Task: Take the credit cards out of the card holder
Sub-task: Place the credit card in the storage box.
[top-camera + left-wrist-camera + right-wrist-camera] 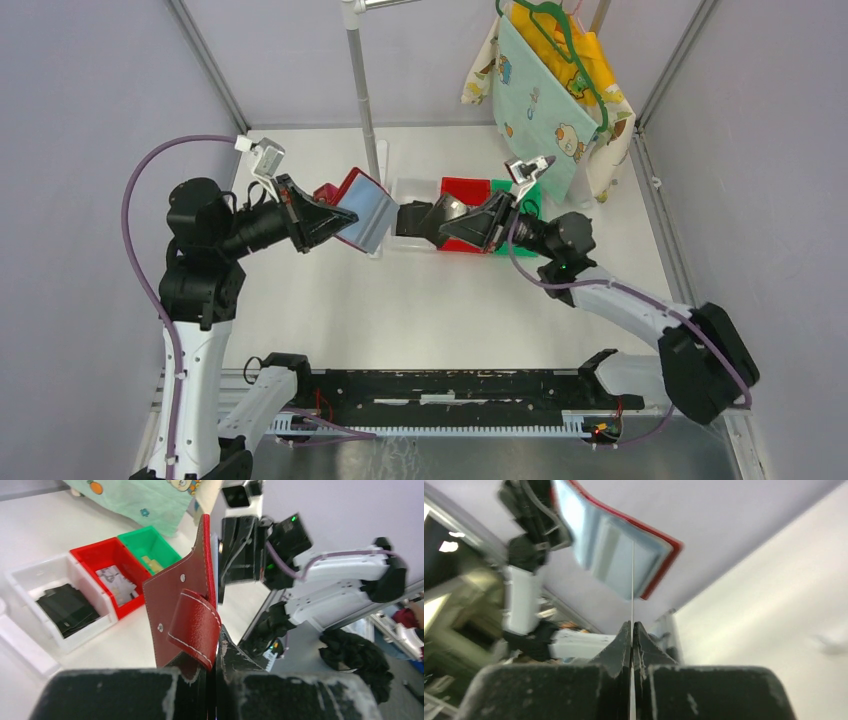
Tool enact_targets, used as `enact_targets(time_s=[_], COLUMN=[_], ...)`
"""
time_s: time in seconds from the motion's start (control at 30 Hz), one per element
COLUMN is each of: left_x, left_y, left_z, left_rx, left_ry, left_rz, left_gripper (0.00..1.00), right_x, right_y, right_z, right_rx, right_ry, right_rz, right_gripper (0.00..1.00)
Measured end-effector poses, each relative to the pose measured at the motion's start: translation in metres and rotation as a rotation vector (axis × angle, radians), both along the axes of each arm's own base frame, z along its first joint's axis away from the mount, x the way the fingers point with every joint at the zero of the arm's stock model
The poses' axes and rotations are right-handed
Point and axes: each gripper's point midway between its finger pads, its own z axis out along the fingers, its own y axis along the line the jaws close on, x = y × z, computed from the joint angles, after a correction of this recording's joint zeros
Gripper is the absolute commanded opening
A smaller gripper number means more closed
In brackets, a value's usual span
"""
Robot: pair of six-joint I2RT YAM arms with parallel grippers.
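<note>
Card holder (366, 212) is up off the table (420, 300), open, with its grey sleeves facing the right arm. Left gripper (215, 652) has its jaws clamped on the holder's lower edge, by the closing tab (194, 630). 1 credit card (632, 580), seen edge-on as a thin line, is out of the sleeves and in the right gripper (631, 630), whose jaws are pinched tight on it. Behind are 3 bins: white bin (30, 575), red bin (95, 555), green bin (145, 535).
</note>
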Motion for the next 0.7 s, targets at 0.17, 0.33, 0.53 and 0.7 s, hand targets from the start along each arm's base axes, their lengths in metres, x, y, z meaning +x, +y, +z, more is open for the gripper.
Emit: enact_targets(time_s=[0.17,0.33,0.53,0.7], left_x=[0.004,0.004,-0.007,-0.015], left_y=[0.005,0.005,0.001,-0.001], left_z=[-0.017,-0.030,-0.040,-0.043], left_rx=[0.076,0.114,0.129,0.134], left_ry=[-0.019,-0.005,0.017,0.013], left_rz=[0.009,-0.015,-0.090,-0.127], left_gripper=[0.02,0.02,0.02,0.03], right_x=[0.049,0.086,0.135,0.177], right_y=[-0.030,-0.025,0.002,0.032], right_z=[-0.032,-0.072,-0.146,-0.184], right_rx=[-0.288,-0.515,-0.705,-0.786], right_ry=[-0.070,-0.060,0.064,0.125], right_rz=[-0.224,-0.253,-0.200,-0.174], right_gripper=[0.00,0.00,0.00,0.00])
